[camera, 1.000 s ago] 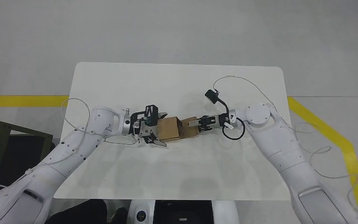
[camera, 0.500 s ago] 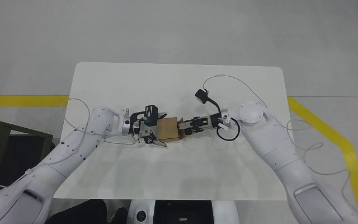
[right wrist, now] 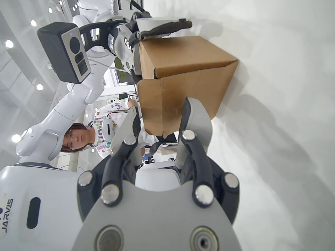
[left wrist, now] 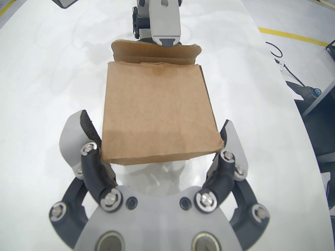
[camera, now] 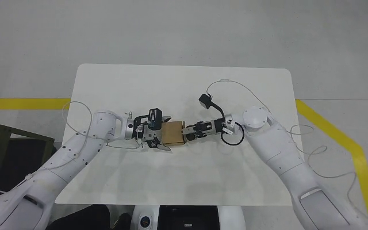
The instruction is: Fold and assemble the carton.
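Observation:
A brown carton [camera: 172,133] lies on its side in the middle of the white table [camera: 115,86]. My left gripper [left wrist: 157,144] stands open around the carton's [left wrist: 157,113] near end, one finger by each side wall. From the opposite side, my right gripper [camera: 187,131] meets the carton's far end. Its fingers stand slightly apart, and the tips [right wrist: 189,105] rest against the folded-in end flap [right wrist: 183,87]. In the left wrist view one right finger [left wrist: 165,9] presses on the stacked flaps [left wrist: 157,52].
A thin white cable [camera: 253,86] loops over the table's right part. The black camera block [camera: 205,99] of the right wrist hangs above the table behind the carton. A dark crate [camera: 17,152] sits on the floor at the left.
My right gripper has moved left into the carton, and the end flap that stuck out now lies folded against the box. The left gripper has kept still.

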Tool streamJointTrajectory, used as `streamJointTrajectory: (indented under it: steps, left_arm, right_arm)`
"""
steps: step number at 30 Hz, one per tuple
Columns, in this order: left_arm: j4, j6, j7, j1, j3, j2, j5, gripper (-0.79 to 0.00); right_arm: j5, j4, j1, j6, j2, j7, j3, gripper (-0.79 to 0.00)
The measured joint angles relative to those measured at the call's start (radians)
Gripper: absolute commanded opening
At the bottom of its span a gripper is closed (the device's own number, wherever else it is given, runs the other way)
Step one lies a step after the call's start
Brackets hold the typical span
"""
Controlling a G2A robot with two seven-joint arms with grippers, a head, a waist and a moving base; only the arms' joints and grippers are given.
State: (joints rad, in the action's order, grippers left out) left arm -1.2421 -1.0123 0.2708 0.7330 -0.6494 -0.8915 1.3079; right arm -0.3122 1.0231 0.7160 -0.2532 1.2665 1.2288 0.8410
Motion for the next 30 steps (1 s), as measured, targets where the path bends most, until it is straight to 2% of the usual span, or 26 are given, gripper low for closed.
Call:
streamJointTrajectory:
  steps: [16, 30]
  left_arm:
    - [-0.006, 0.000, -0.004, -0.001, 0.003, 0.004, -0.003, 0.000]
    - [-0.017, 0.000, -0.010, -0.001, 0.011, 0.007, -0.009, 0.000]
  right_arm:
    - [0.058, -0.005, -0.012, 0.049, -0.002, -0.014, 0.001, -0.514]
    - [0.095, 0.023, -0.012, 0.090, 0.000, -0.033, -0.008, -0.625]
